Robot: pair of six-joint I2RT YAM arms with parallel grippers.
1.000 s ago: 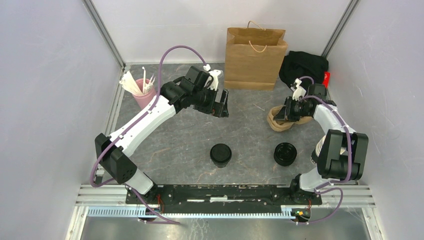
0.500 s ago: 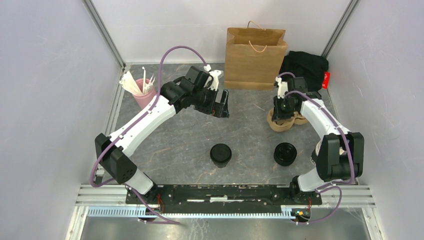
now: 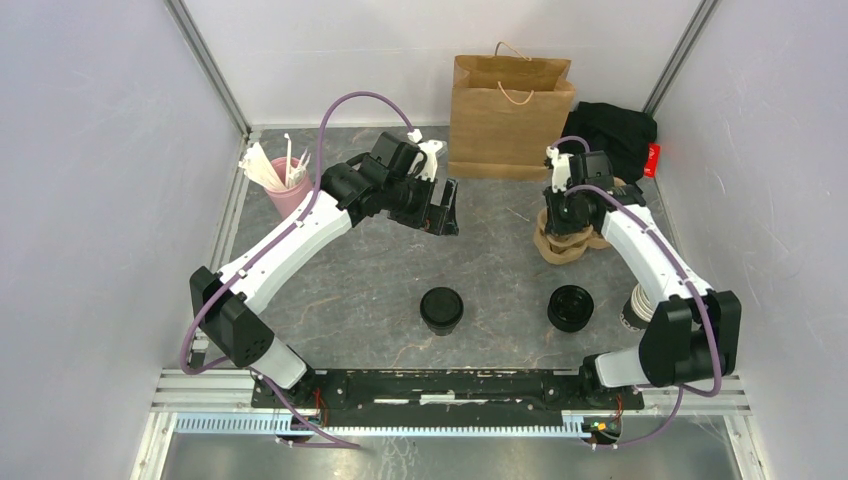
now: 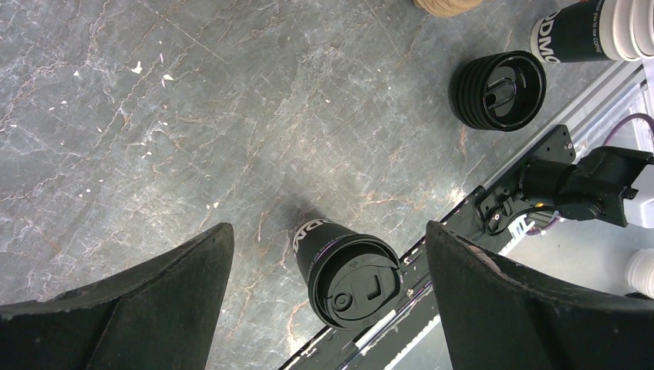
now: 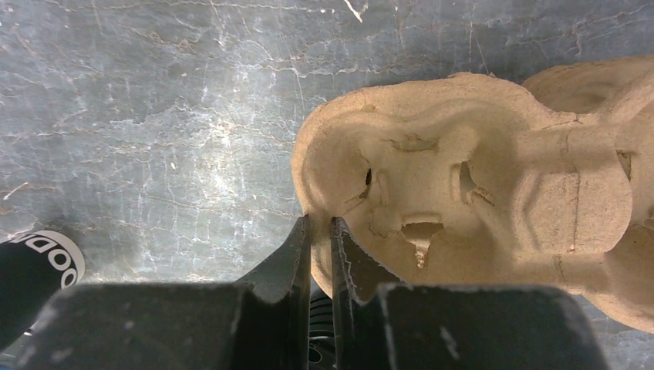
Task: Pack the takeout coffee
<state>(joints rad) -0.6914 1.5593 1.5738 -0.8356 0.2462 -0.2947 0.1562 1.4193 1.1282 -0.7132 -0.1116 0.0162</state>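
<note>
Showing an early stage of packing, the takeout coffee (image 3: 441, 309) stands upright on the grey table (image 3: 500, 270), lid on, near the front edge and well apart from the brown paper bag (image 3: 510, 118) at the back wall. Nothing touches the cup. The left gripper (image 3: 440, 210) hangs above the table with its jaws spread wide and empty; in its wrist view the cup appears below, between the two fingers. The right gripper (image 5: 320, 223) is lowered onto the stack of pulp cup carriers (image 5: 463, 185) at the right rear, its jaws drawn almost together at the top carrier's rim; the rim is pinched between them. A stack of loose lids (image 3: 570, 308) sits to the right of the cup. Fetching a carrier, seating the cup and bagging it appear to remain.
</note>
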